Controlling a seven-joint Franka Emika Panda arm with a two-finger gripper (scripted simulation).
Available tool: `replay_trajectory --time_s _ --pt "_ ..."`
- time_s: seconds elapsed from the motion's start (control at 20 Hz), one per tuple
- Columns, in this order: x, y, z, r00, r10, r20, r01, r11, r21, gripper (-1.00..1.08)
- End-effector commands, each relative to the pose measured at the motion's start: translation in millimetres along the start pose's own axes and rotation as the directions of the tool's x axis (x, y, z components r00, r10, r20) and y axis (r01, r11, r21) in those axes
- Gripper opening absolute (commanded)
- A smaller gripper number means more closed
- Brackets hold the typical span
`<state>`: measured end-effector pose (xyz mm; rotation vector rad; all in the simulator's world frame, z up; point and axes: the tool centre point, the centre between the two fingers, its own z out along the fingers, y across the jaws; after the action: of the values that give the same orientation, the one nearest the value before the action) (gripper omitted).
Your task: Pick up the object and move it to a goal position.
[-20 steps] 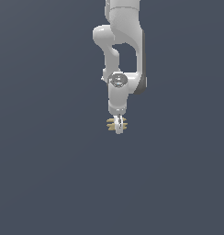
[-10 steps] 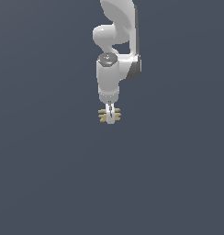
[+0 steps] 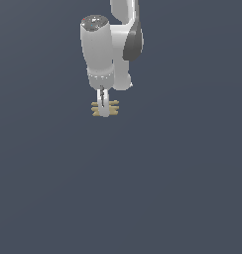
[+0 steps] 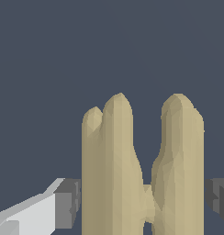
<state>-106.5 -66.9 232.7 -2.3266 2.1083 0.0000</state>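
Tan and rounded, the object (image 4: 141, 174) fills the near part of the wrist view. It shows as two tall lobed slats that stand side by side, joined low down by a narrow bridge, with a dark gap between them above the bridge. One slat has a smaller bump beside its top. On each side of the object a grey pad (image 4: 68, 204) of the jaws (image 4: 143, 206) is seen, and the near one continues into a white finger body. The pads stand close against the outer faces of the slats, so the jaws are closed on the object at about its full width. Behind the object there is only a plain dark blue-grey ground.

In the exterior view the jaws (image 3: 103, 106) point straight down, and the object (image 3: 105, 108) sits between the white fingers, with its tan slat ends sticking out to the exterior view's left and right of them. It hangs in the upper half of the picture, a little to the exterior view's left of the middle. I cannot tell whether it is lifted from the bench (image 3: 143, 198) or rests on it, because the ground is one flat colour and shows no shadow. Above the jaws rises the white wrist (image 3: 99, 49) of the Panda arm, thick and upright, and behind it a dark grey joint (image 3: 133, 44).
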Motion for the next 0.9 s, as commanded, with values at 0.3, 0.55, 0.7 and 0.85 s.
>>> replay_trajectory --time_s 0.3,0.55,0.7,0.85 --pt "42.3 6.6 -84.6 1.0 0.0 -0.001 0.0 1.0 -0.001 -1.0" --pt "66.7 8.9 -134.3 1.0 0.0 -0.001 0.0 1.0 -0.002 -1.0" --pt "80.9 9.7 -164.0 1.0 -0.002 -0.001 0.002 1.0 -0.002 -1.0" --pt "93.7 10.0 -190.3 1.0 -0.003 -0.001 0.003 1.0 -0.001 -1.0"
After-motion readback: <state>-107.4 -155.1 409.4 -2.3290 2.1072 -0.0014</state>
